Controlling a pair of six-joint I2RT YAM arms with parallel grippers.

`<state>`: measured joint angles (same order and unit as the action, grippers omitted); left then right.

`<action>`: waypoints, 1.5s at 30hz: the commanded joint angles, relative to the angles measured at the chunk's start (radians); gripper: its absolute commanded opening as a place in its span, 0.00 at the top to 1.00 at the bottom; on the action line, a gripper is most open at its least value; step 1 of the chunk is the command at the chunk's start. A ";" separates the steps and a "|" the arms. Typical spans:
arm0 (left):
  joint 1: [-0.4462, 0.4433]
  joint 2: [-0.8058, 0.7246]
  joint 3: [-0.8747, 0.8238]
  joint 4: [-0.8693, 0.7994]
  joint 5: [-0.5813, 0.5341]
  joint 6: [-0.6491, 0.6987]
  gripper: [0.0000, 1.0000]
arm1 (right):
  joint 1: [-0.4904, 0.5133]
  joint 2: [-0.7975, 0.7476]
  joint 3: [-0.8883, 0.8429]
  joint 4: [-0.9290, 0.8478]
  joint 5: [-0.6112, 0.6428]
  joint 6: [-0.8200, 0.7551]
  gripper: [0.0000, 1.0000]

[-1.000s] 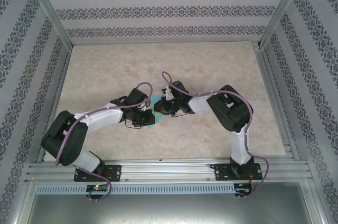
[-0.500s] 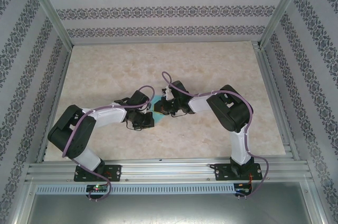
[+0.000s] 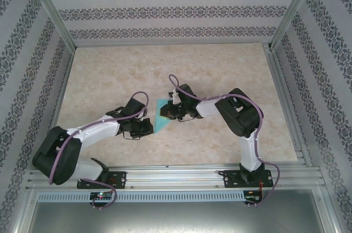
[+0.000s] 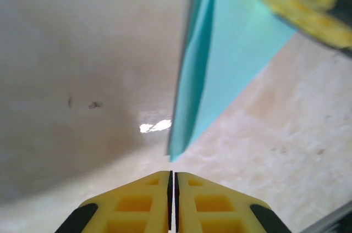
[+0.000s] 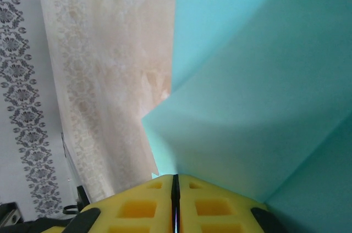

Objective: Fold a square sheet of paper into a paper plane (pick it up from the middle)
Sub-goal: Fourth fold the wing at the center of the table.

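Right gripper (image 5: 175,178) pinched the folded turquoise paper (image 3: 160,118); left gripper (image 4: 171,175), fingers pressed together on nothing, hovered near its tip above the marbled table (image 3: 110,73).

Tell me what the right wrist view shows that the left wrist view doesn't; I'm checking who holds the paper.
Right wrist: right tool shut on the paper, patterned wall at left. Left wrist: left tool shut, empty, short of the paper's near tip; right tool gripping its top. Both: turquoise paper, marbled table.
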<state>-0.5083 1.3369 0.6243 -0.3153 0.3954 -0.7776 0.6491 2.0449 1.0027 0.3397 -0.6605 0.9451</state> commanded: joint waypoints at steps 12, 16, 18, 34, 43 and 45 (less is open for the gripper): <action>0.027 0.170 0.082 0.236 0.037 -0.142 0.86 | 0.061 0.012 -0.130 -0.053 0.220 0.161 0.88; 0.026 0.236 0.085 0.309 0.046 -0.151 0.86 | 0.058 0.012 -0.129 -0.053 0.219 0.161 0.88; 0.026 0.264 0.108 0.276 0.024 -0.136 0.87 | 0.056 0.012 -0.128 -0.044 0.210 0.159 0.88; 0.026 0.349 0.072 0.014 -0.170 -0.045 0.97 | -0.073 -0.104 -0.012 -0.151 0.147 -0.010 0.83; 0.027 0.341 0.093 -0.013 -0.138 0.018 0.98 | -0.021 -0.165 0.036 -0.224 0.117 -0.116 0.88; 0.026 0.340 0.097 -0.016 -0.134 0.017 0.98 | 0.011 -0.141 0.052 -0.224 0.123 -0.110 0.89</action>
<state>-0.4953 1.6215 0.7582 -0.1547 0.3355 -0.7971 0.6147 1.8980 1.0302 0.1524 -0.5461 0.8742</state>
